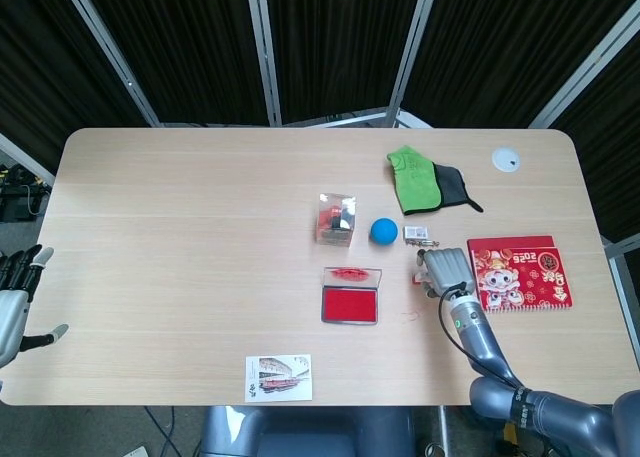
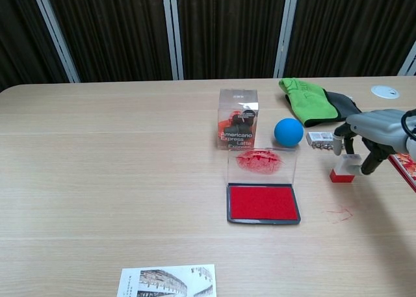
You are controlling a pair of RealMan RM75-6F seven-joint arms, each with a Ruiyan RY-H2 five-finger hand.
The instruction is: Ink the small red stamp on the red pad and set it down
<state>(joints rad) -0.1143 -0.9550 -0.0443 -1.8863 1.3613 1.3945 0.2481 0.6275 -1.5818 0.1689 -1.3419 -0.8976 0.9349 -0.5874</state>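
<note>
The small red stamp (image 2: pixel 342 173), with a clear top and a red base, stands upright on the table right of the open red ink pad (image 2: pixel 263 203). In the head view the stamp (image 1: pixel 421 275) is mostly hidden beside my right hand (image 1: pixel 447 272). My right hand (image 2: pixel 374 128) hovers over the stamp with fingers hanging down on both sides of it. One finger is close to its left top and a small gap shows on the right. My left hand (image 1: pixel 15 297) is above the table's left edge, fingers apart and holding nothing. The pad (image 1: pixel 350 304) has its clear lid up.
A clear coffee box (image 2: pixel 237 120) and a blue ball (image 2: pixel 288 132) stand behind the pad. A small white packet (image 2: pixel 320 138), a green and black cloth (image 2: pixel 305 92) and a red booklet (image 1: pixel 518 273) surround the right hand. A photo card (image 2: pixel 168 281) lies at the front edge.
</note>
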